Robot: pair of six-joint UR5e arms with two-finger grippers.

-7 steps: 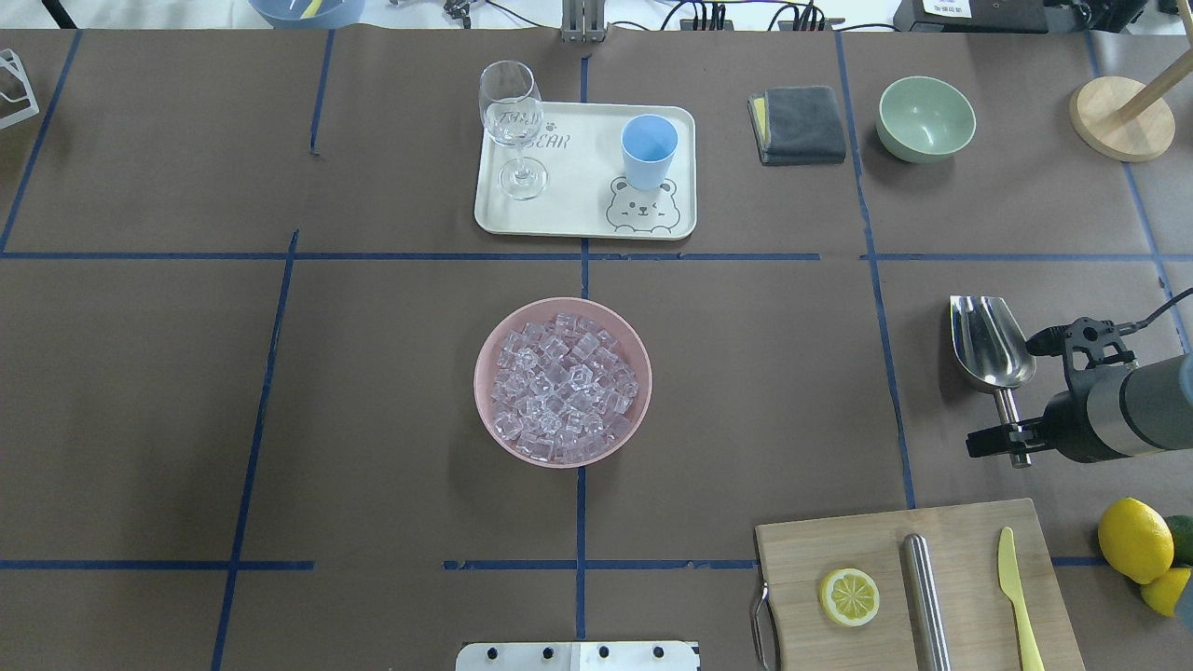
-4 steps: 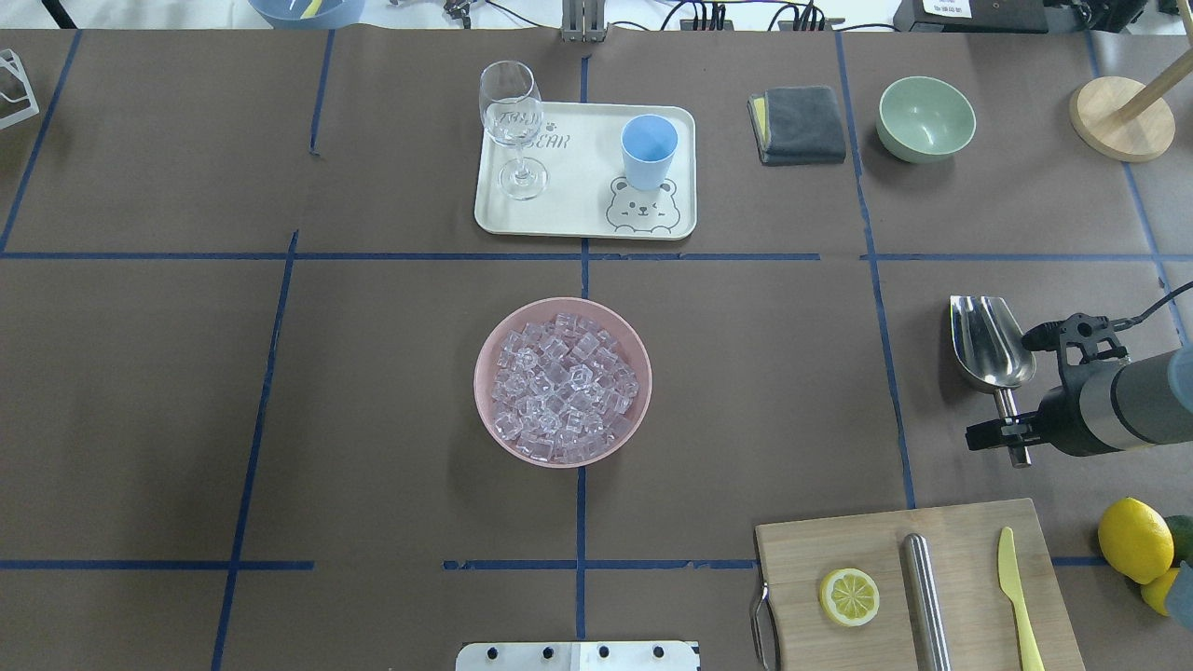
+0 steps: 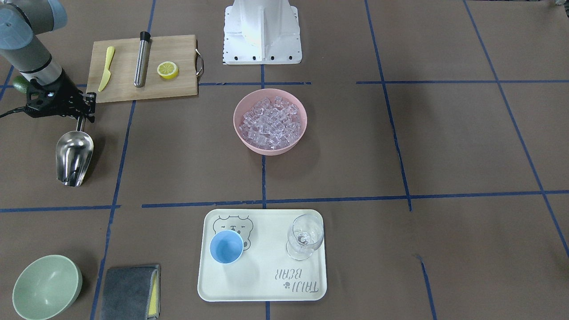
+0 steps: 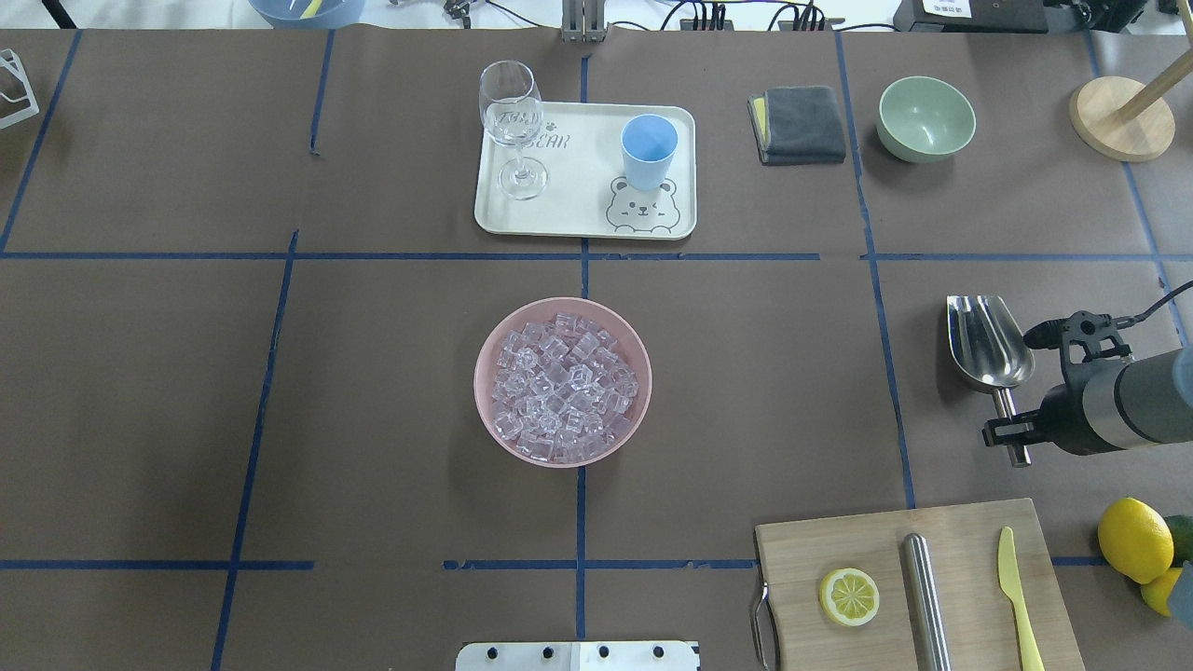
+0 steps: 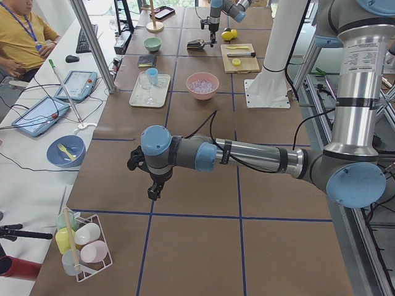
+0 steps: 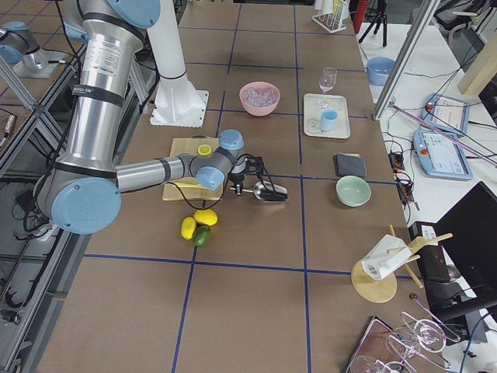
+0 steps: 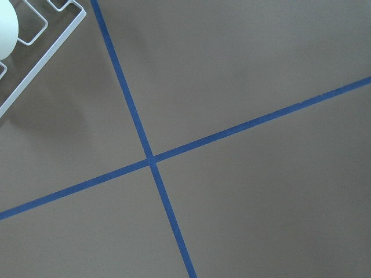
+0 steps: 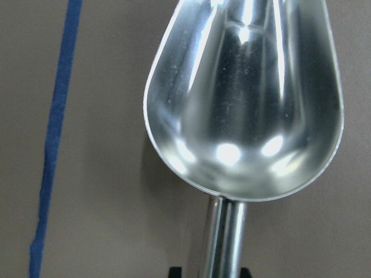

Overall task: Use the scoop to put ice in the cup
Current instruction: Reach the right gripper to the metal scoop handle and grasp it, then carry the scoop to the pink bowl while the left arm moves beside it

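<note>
The steel scoop lies on the table at the right, trough pointing away from me; it fills the right wrist view. My right gripper sits low over the scoop's thin handle, jaws still closing on its two sides. The ice is piled in a pink bowl at the table's middle. The light-blue cup stands upright on a cream tray at the back. My left gripper hovers over bare table far to the left; I cannot tell whether it is open or shut.
A wine glass stands on the tray left of the cup. A grey cloth and green bowl sit back right. A cutting board with a lemon half, steel cylinder and knife lies front right, with lemons beside it.
My right gripper's jaws have drawn in around the scoop's handle and the wrist has sunk slightly. The scoop's trough has nudged a little to the left.
</note>
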